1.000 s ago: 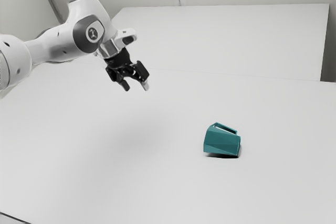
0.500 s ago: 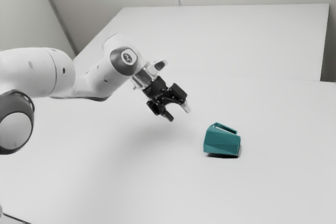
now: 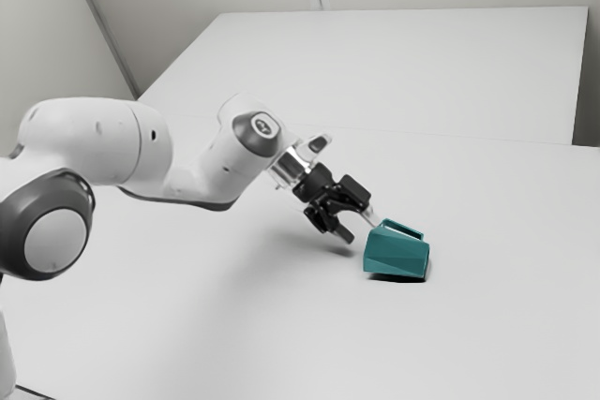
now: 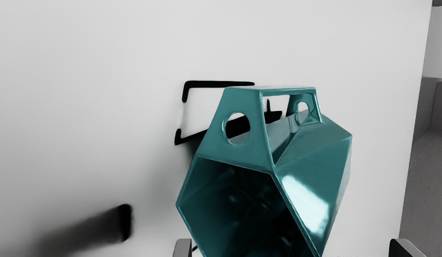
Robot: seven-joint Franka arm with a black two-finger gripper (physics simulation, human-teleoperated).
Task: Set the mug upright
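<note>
In the exterior view my gripper [image 3: 358,224] is low over the table, just on the left of the teal faceted mug [image 3: 397,252], its fingers spread. The mug lies on its side with its handle uppermost. From the wrist view, the mug [image 4: 313,171] has its open mouth facing my hand, and its rim lies partly between the spread fingertips of the gripper [image 4: 290,248]. Neither finger grips it; whether one touches the rim I cannot tell.
The white table [image 3: 506,325] carries the mug. Behind it, a pale raised panel [image 3: 403,72] stands in the exterior view. Shadows of the mug and hand fall on the tabletop beside the mug.
My arm has swung down and toward the exterior view's right, bringing the open gripper from well off to right beside the mug. The mug has not moved.
</note>
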